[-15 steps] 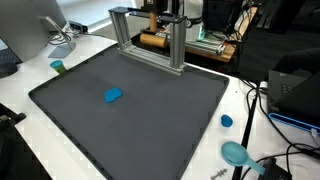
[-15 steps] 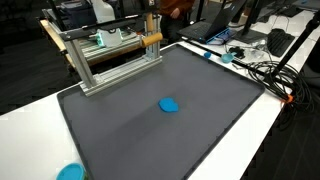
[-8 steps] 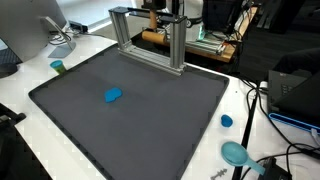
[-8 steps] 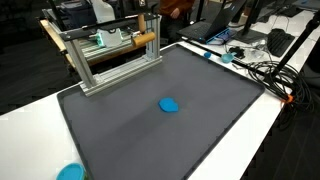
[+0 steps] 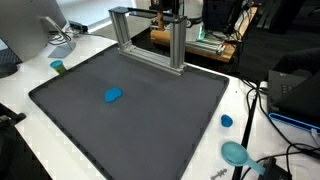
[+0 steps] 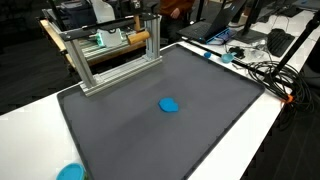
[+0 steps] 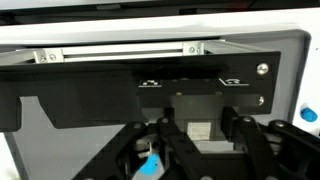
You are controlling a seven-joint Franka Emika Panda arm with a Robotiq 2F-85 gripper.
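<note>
My gripper (image 5: 160, 30) (image 6: 141, 36) hangs over the aluminium frame (image 5: 180, 50) (image 6: 110, 55) at the back of the dark grey mat (image 5: 150, 125) (image 6: 140, 135). It appears shut on a tan wooden mallet (image 6: 143, 39), seen in the wrist view as a pale square (image 7: 200, 128) between the black fingers (image 7: 165, 130). A small blue object (image 5: 113, 95) (image 6: 170, 104) lies on the mat, well away from the gripper; in the wrist view the blue object (image 7: 150, 166) peeks out beside the left finger. The arm itself is mostly hidden.
On the white table around the mat sit a blue cap (image 5: 227, 121), a teal spoon (image 5: 235, 152) and a green cup (image 5: 58, 67). Cables (image 6: 270, 75) trail along one side. Equipment and a wooden board (image 5: 215, 47) stand behind the frame.
The gripper with the tan mallet has shifted sideways over the frame. The blue object on the mat has stayed put.
</note>
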